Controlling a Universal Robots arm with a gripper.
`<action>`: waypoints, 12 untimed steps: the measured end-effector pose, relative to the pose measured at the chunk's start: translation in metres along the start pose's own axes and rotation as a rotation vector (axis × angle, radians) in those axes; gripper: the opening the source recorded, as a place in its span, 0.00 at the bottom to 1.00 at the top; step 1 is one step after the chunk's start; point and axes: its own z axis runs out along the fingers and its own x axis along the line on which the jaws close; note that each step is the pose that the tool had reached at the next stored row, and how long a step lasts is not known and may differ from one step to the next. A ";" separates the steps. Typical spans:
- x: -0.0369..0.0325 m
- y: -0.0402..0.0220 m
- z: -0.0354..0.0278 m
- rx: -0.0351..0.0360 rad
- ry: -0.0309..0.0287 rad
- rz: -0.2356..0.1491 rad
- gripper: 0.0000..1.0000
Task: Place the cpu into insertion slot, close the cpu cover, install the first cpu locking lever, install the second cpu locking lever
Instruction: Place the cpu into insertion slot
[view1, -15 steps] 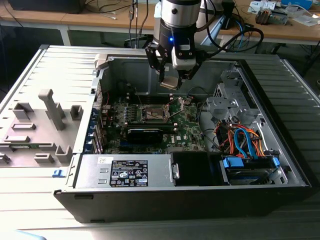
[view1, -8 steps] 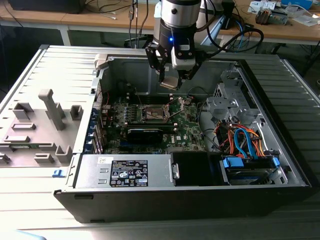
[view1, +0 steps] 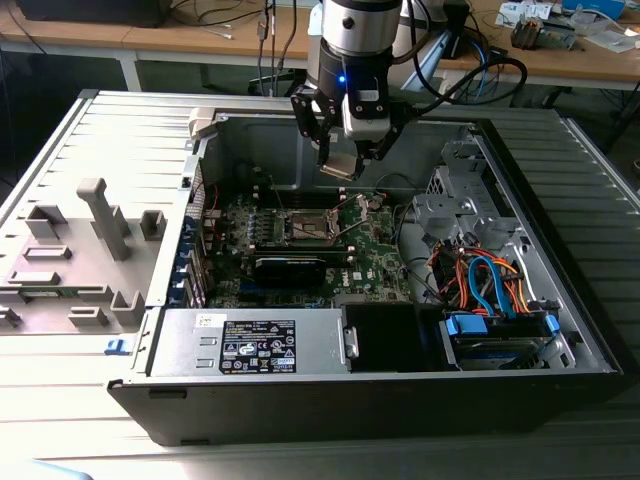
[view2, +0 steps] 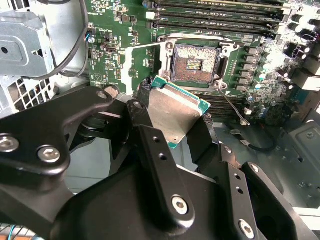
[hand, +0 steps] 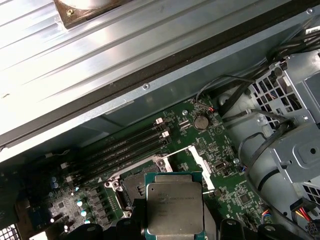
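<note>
Silver-black arm (view1: 355, 30) w/ 1 blue LED (view1: 342, 80), black gripper (view1: 340, 165), hex screws (view2: 180, 204), black cables (view1: 480, 75).

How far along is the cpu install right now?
Nothing looks finished: the insertion slot lies bare and empty, and the cpu cover is swung open beside it. In hand: the end effector grips the cpu above the circuit board. Seating, closing and both locking steps are not yet done.
</note>
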 end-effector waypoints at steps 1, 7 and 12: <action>0.0000 0.0000 0.0001 -0.0002 0.0000 0.000 0.55; 0.0000 0.0000 0.0001 -0.0002 -0.0004 0.004 0.55; 0.0000 0.0000 0.0000 -0.0003 -0.0008 0.009 0.55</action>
